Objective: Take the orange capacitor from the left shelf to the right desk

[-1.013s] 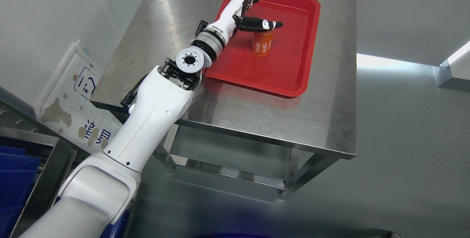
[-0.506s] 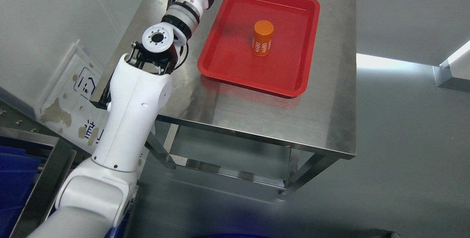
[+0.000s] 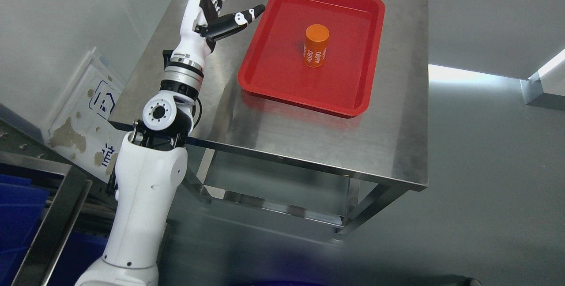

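From the head view, the shallow red plastic tray (image 3: 282,78) sat on the brushed stainless-steel bench (image 3: 318,131), and it held one thing only: the small orange cylindrical capacitor (image 3: 316,46), upright near the tray's middle, white digits printed down its side. The white-and-black left hand (image 3: 217,5) hung over the bench's left part, just outside the tray's left rim, fingers spread and straight, thumb pointing toward the tray, gripping nothing. The capacitor stood well apart from that hand, off to its right, untouched. The white left arm (image 3: 145,189) rose from the lower left. At the far left, blue plastic bins (image 3: 17,215) behind a metal frame were cut off by the edge, their contents not visible. A white worn sign (image 3: 84,118) leaned beside the bench, its markings too chipped to read.
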Controlling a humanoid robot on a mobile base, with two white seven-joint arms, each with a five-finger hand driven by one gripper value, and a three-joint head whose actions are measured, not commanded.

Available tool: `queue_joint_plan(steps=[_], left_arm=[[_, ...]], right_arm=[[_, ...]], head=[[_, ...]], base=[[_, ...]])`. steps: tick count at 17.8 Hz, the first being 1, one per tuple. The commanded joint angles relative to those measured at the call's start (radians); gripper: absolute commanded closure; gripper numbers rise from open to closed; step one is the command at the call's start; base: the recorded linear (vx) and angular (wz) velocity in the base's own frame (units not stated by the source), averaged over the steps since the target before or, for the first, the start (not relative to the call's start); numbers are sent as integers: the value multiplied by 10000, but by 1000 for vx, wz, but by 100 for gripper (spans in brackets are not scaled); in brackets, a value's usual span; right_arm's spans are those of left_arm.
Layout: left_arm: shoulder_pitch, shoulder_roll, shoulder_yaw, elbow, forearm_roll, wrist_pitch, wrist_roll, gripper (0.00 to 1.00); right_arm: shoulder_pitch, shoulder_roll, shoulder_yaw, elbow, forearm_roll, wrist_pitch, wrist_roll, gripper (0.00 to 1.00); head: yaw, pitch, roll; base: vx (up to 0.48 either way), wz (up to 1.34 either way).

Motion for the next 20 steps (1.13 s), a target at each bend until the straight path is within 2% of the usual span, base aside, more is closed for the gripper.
queue_joint_plan(steps=[1, 8, 20], left_arm=[[1401, 175, 621, -1399, -13, -575, 214, 0], [1954, 175, 574, -1399, -13, -805, 183, 0], [1939, 175, 529, -1399, -13, -821, 137, 0]], right_arm=[[30, -175, -169, -175, 31, -3, 3, 0], [30, -175, -169, -175, 31, -3, 3, 0], [15, -175, -169, -175, 31, -3, 3, 0]], head=[[0, 0, 0], [0, 0, 0], [0, 0, 0]], base=[[0, 0], [0, 0], [0, 0]])
